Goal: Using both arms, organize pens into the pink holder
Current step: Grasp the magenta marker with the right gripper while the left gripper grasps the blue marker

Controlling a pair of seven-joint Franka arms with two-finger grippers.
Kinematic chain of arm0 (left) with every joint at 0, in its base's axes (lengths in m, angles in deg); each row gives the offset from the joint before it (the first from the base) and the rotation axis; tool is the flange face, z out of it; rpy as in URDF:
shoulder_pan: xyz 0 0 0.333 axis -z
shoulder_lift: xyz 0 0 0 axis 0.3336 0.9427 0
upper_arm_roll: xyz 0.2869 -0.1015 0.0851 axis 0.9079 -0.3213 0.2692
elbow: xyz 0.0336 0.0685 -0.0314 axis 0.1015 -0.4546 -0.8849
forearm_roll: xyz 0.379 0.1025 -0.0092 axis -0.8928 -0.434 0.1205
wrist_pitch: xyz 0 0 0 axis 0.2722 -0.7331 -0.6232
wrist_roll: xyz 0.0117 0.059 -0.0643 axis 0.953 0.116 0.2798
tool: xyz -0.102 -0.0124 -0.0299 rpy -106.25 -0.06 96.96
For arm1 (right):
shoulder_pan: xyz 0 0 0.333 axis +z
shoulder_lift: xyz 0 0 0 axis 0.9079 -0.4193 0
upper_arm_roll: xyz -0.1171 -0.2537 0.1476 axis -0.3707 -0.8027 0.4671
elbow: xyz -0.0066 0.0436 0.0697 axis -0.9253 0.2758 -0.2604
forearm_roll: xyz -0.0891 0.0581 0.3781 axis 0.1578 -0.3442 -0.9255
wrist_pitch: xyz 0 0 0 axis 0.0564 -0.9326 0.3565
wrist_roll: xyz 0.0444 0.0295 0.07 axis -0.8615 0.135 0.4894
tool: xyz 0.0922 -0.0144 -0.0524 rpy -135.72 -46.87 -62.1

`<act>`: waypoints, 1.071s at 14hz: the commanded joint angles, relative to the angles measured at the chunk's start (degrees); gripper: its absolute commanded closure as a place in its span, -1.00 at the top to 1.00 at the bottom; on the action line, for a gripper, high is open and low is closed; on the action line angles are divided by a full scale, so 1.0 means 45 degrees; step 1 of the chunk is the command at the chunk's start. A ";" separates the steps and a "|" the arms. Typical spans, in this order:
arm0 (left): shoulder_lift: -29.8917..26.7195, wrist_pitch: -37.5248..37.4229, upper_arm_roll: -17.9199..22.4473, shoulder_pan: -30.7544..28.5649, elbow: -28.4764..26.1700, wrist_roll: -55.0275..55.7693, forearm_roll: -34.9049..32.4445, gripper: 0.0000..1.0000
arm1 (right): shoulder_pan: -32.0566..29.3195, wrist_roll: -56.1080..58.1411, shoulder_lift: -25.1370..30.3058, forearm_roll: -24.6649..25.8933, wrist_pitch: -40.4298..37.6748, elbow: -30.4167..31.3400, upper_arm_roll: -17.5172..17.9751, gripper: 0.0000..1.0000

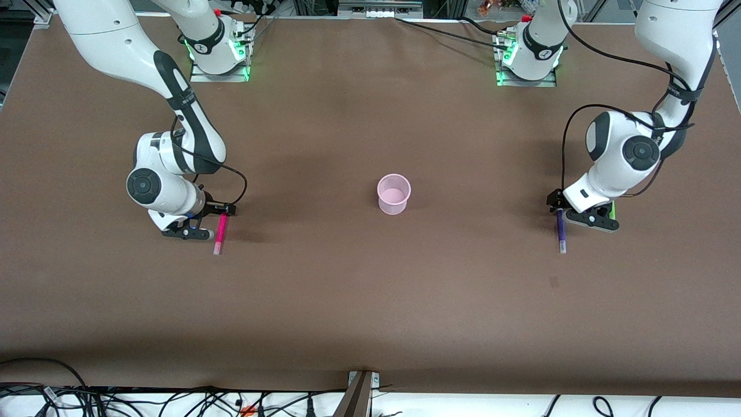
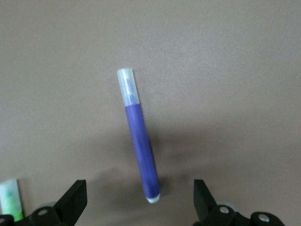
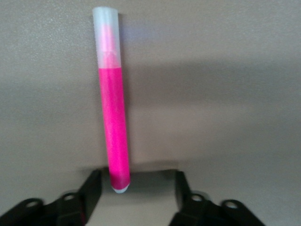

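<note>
Brown matte tabletop (image 1: 370,301) carrying a small translucent pale pink plastic cup (image 1: 394,194) at its centre, empty as far as can be seen. Right claw (image 1: 204,223), fingers apart, sits low at the butt of a magenta-pink marker pen (image 1: 220,233) lying toward the right arm's end; left claw (image 1: 570,213), fingers wide apart, likewise at a dark purple marker pen (image 1: 560,230) toward the left arm's end, a bright green pen (image 2: 10,198) just beside it. Step in hand: first grasps. Next, each claw must straddle its pen, close, then lift.
</note>
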 commanded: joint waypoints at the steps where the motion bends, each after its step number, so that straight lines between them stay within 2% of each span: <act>1: 0.0115 0.1742 -0.0084 -0.0312 -0.1028 -0.0274 -0.0234 1.00 | 0.0078 -0.0136 -0.0103 -0.0120 0.0300 0.0103 0.0058 -0.08; 3: 0.0235 0.1763 -0.0123 -0.0469 -0.0989 -0.0100 -0.0253 1.00 | 0.0078 -0.0136 -0.0103 -0.0120 0.0300 0.0045 0.0058 -0.45; 5: 0.0293 0.1763 -0.0124 -0.0489 -0.0989 -0.0059 -0.0234 0.45 | 0.0117 -0.0136 -0.0123 -0.0100 0.0300 -0.0072 0.0058 -0.91; 6: 0.0293 0.1763 -0.0124 -0.0488 -0.0989 -0.0059 -0.0234 0.31 | 0.0176 -0.0136 -0.0161 -0.0100 0.0203 -0.0227 0.0058 -1.00; 8: 0.0274 0.1763 -0.0143 -0.0489 -0.0892 -0.0039 -0.0195 0.27 | 0.0273 -0.0504 -0.0162 -0.0100 -0.0166 -0.0540 0.0077 -1.00; 11: 0.0313 0.1763 -0.0260 -0.0488 -0.0793 -0.0039 -0.0117 0.10 | 0.0391 -0.1305 -0.0123 -0.0371 -0.2699 -0.1884 0.0272 -1.00; 13: 0.0372 0.1763 -0.0280 -0.0469 -0.0735 -0.0020 -0.0078 0.01 | 0.0391 -0.1502 -0.0103 -0.2219 -0.4710 -0.3114 0.0390 -1.00; 15: 0.0508 0.1763 -0.0280 -0.0527 -0.0657 0.0252 -0.0058 -0.02 | 0.0391 -0.1775 -0.0103 -0.4211 -0.5887 -0.3800 0.0390 -1.00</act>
